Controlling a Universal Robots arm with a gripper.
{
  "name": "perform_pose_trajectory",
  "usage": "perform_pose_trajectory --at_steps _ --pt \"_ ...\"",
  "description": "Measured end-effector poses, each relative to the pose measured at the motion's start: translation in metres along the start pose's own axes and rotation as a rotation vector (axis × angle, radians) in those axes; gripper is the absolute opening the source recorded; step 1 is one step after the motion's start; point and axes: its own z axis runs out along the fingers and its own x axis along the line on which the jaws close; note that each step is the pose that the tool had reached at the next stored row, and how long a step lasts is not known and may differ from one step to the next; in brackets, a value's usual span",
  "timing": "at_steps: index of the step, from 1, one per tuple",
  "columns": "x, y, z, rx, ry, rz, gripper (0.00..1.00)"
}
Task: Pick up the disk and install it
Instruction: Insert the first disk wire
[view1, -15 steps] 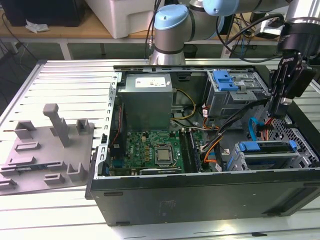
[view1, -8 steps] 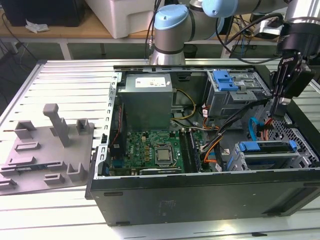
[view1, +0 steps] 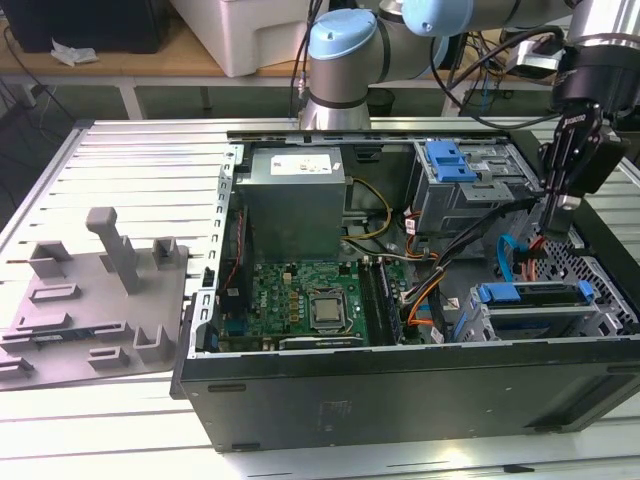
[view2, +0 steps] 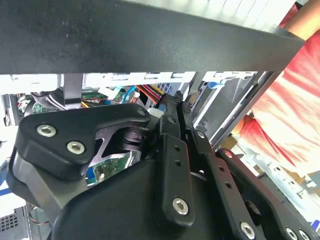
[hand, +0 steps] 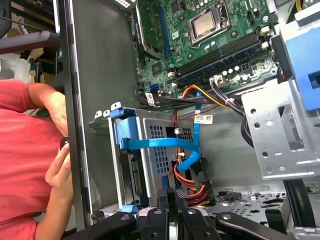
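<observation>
a robotics lab: slotted aluminium table (view1: 130, 150), opened computer case (view1: 400, 390), robot arm (view1: 340, 50) mounted behind.

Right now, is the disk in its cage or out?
In: the disk sits inside the grey drive cage, blue rail showing; the gripper hangs above it, nearly closed.

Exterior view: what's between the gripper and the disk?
A looped blue cable and orange-red wires lie between the gripper and the disk, seen in the exterior view.
</observation>
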Motion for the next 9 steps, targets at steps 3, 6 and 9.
perform_pose_trajectory --at_steps 3,6,9 --pt "0.0008 0.0046 0.0010 0.0040 0.0025 -0.004 0.17" --pt "0.0015 0.0087 0.0019 0.0129 0.0114 -0.012 0.17" --pt "0.0022 0.0125 0.0027 0.0282 0.0193 -0.028 0.17"
